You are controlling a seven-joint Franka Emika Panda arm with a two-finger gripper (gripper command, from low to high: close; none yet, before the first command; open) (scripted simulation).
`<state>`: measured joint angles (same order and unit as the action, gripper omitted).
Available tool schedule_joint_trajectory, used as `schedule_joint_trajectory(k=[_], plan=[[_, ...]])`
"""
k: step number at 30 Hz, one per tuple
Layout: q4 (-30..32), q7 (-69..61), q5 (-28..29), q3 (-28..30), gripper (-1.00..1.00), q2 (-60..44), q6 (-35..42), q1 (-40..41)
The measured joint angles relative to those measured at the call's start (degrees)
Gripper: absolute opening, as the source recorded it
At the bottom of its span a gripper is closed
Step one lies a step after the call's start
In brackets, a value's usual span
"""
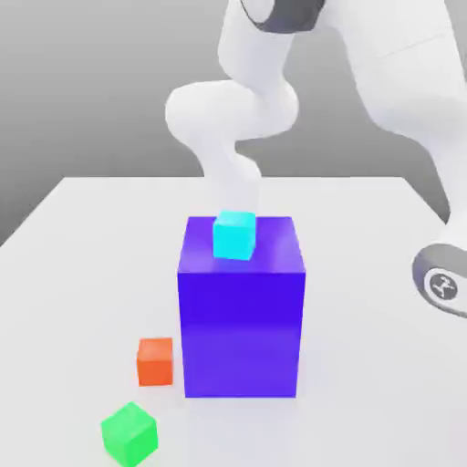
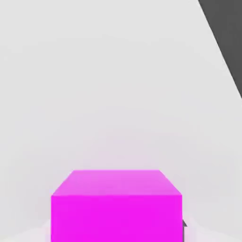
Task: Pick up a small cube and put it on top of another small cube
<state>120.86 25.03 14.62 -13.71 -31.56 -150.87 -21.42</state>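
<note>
A magenta small cube (image 2: pixel 116 208) sits on the pale table, very close in the hand view. My gripper (image 2: pixel 116 227) is shut on it, and a dark sliver of one finger (image 2: pixel 184 225) presses against its side. In the exterior view the white arm (image 1: pixel 239 173) reaches down to the right of the tall blue-purple block (image 1: pixel 242 319), with the hand and the magenta cube out of view. Another small cube, orange-red (image 1: pixel 155 361), rests on the table beside the block's front corner, on the exterior view's left.
A cyan cube (image 1: pixel 234 235) lies on top of the blue-purple block. A green cube (image 1: pixel 129 434) sits near the front of the white table (image 1: pixel 73 274), left of the block. The arm's base (image 1: pixel 444 283) stands at the exterior view's back centre, behind the block.
</note>
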Motion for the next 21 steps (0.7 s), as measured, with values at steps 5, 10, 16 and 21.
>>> schedule_joint_trajectory(k=[5,10,16,21], plan=[[4.39,2.18,-4.42,2.6,-1.0,7.81,3.15,5.46],[10.22,7.51,-8.66,8.87,-1.0,13.46,2.56,12.05],[17.7,14.17,-14.21,17.0,-1.0,19.86,1.02,20.11],[19.13,16.59,-19.86,21.29,1.0,15.23,-5.14,26.62]])
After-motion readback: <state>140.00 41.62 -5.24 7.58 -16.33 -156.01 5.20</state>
